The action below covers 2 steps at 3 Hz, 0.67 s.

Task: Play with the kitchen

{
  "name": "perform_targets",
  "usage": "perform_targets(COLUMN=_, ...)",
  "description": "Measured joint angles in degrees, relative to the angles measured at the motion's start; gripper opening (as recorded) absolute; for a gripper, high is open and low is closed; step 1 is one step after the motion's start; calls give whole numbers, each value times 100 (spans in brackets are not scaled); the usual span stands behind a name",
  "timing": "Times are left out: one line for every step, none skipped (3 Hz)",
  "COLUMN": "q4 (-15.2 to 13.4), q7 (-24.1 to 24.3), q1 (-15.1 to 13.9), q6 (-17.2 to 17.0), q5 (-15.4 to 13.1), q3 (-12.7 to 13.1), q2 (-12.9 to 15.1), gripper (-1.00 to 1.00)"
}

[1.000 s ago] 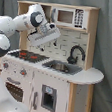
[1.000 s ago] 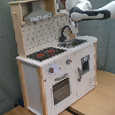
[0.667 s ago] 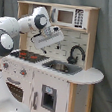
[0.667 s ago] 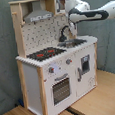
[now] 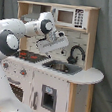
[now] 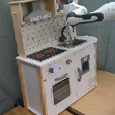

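The kitchen [image 5: 60, 67] [image 6: 55, 53] is a tall toy unit of white panels framed in pale wood, standing on a light wooden floor [image 6: 98, 102] before a grey curtain [image 5: 108, 43]. Its top shelf carries a grey, wedge-shaped hood [image 6: 37, 15] and a white microwave front [image 5: 71, 17] with a light tan window. The back wall is a pale panel patterned with small dark marks. On the counter lies a flat black stovetop [image 6: 45, 53] [image 5: 29, 55] with red burner rings, and next to it a metal sink basin [image 5: 61, 67] under a curved black faucet [image 5: 75, 53]. The counter ends in a rounded white lip [image 5: 92, 75]. Below, the front shows round knobs [image 6: 59, 68], an oven door [image 6: 60, 88] with a slatted window, and a cabinet door with a dark rectangular inset [image 5: 48, 98] [image 6: 85, 63].

The arm is smooth, white and thick-jointed with dark joint rings. In the first exterior view it enters from the first exterior view's left, bends at a round elbow, and reaches across the stovetop — its boxy wrist tilts down above the sink. In the second exterior view it comes in level from the second exterior view's right, at hood height, and turns downward over the sink. The gripper [image 5: 49, 49] [image 6: 66, 35] hangs just above the basin beside the faucet; its fingers stand open.
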Motion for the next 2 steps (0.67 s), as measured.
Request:
perform_targets(q4=0, q7=-1, q1=-411, q6=161, q5=47, q3=386, q2=1, gripper=100)
perform_targets(q4=-8, q7=-1, q1=-815, q6=400, q5=58, q3=835, q2=1, gripper=100)
